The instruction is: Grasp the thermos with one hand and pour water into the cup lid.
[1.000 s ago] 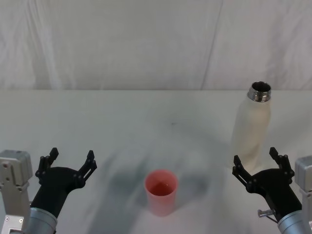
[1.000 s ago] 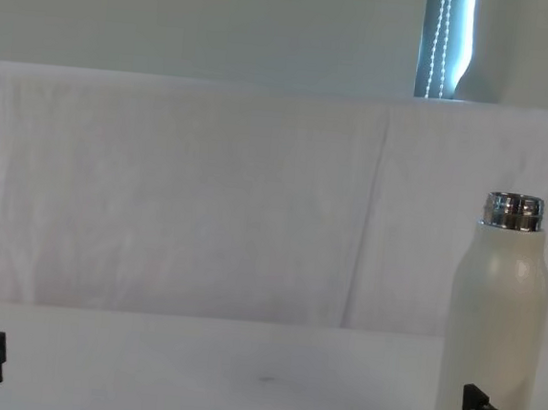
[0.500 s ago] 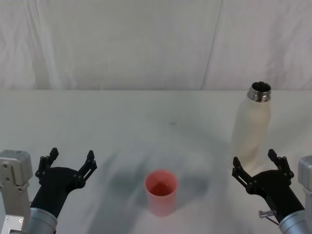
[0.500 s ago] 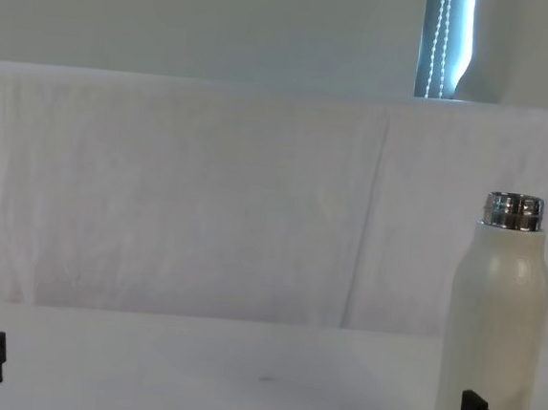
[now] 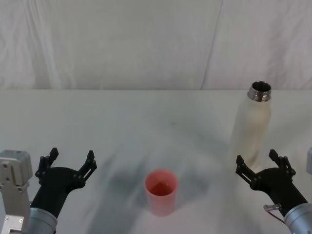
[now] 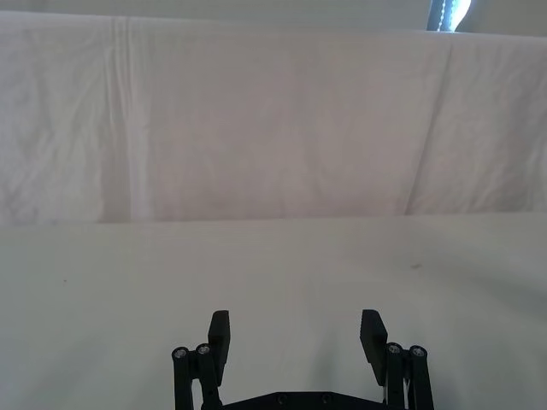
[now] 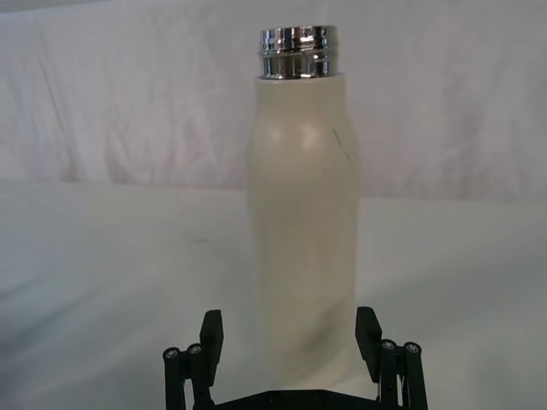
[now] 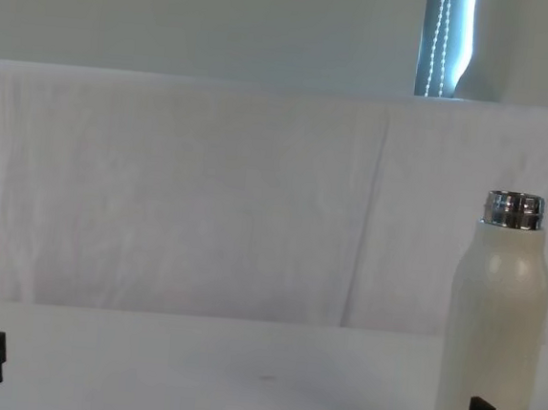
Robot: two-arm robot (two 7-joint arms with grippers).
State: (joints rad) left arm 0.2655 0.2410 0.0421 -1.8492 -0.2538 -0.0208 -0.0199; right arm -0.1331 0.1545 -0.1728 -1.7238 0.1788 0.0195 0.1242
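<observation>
Thermos: cream-white body, plain and unpatterned; one faint dark scratch on the upper body in the right wrist view. Neck shiny steel, ringed with thread lines, dark inside the mouth.

Cup lid: pink-red, lighter salmon on the outer wall, deeper red inside.

Desk: pale grey-white, matte, with soft grey shadows around the cup lid; one small dark speck near the middle.

Backdrop cloth: white, faint vertical creases and folds.

Left tool: matte black fingers, light grey housing and silver-grey wrist behind.

Right tool: matte black fingers, silver-grey wrist.

Wall above the cloth, chest view: pale grey-green, with a bright blue-white strip.
</observation>
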